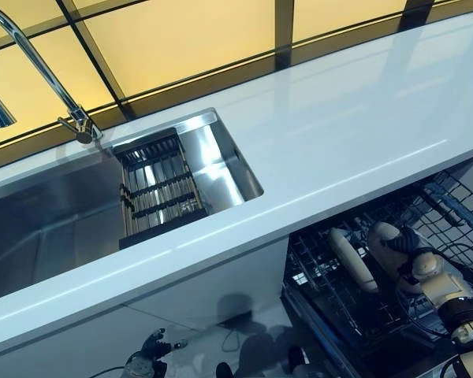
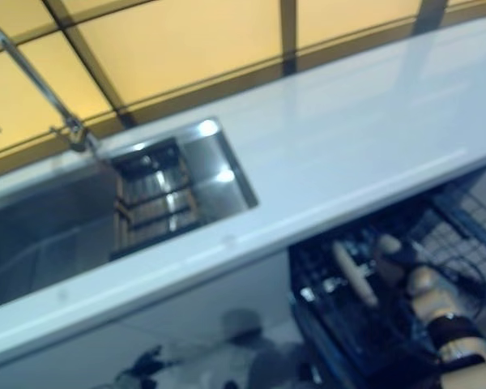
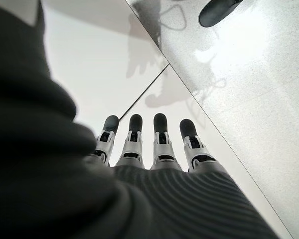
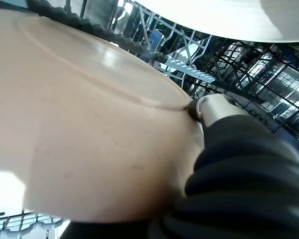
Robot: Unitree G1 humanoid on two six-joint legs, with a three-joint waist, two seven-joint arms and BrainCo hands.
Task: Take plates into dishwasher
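- Left eye view: the right hand (image 1: 414, 260) reaches down into the pulled-out dishwasher rack (image 1: 339, 295) below the worktop (image 1: 339, 142). It holds a cream plate (image 1: 351, 258) on edge. The plate stands nearly upright among the wires, its long axis running from the near side of the rack towards the worktop's edge. That is how a plate must sit, I'd judge, to drop between the tines. The sink (image 1: 55, 213) with its dark drain rack (image 1: 159, 191) and tap (image 1: 39, 63) lies well apart, to the left.
- Right eye view: the same plate (image 2: 355, 274) shows edge-on in the rack, with the right hand (image 2: 417, 284) just beside it.
- Left wrist view: the left hand (image 3: 149, 144) hangs idle with straight fingers over the floor (image 3: 259, 89) beside a white cabinet front (image 3: 104, 64), holding nothing.
- Right wrist view: the plate's broad face (image 4: 84, 134) fills the view. One dark-tipped finger (image 4: 209, 107) curls over its rim, so the hand clasps it at the edge, leaving the far edge free to enter the rack (image 4: 229, 55).
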